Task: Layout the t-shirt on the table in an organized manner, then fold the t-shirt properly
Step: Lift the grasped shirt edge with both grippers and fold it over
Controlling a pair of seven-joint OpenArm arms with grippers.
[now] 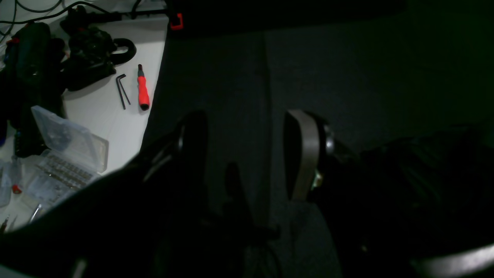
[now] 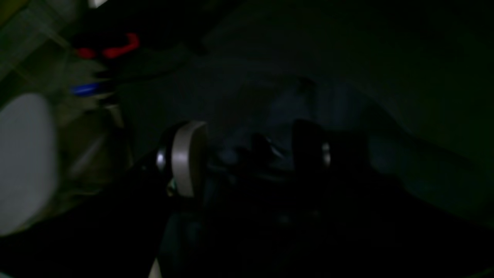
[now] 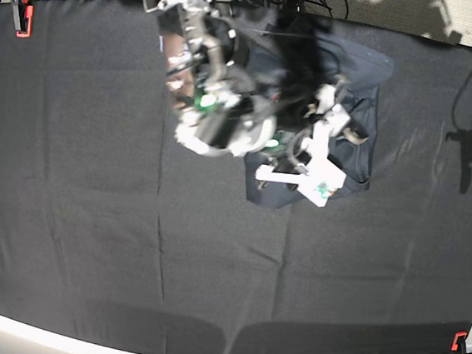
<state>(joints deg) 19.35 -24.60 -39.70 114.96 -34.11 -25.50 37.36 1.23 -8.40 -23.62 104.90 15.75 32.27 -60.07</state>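
Right arm over the t-shirt near the table's far edge

The t-shirt (image 3: 362, 130) lies on the table (image 3: 74, 212) toward its far edge. The left gripper (image 1: 247, 154) hangs with jaws part open, holding nothing. The right gripper (image 2: 251, 154) stands spread over dark fabric, nothing pinched.

Navy t-shirt (image 3: 367, 114); matte black table (image 3: 90, 213) cloth; red-handled screwdriver (image 1: 143, 87); red clamp (image 3: 20, 20).
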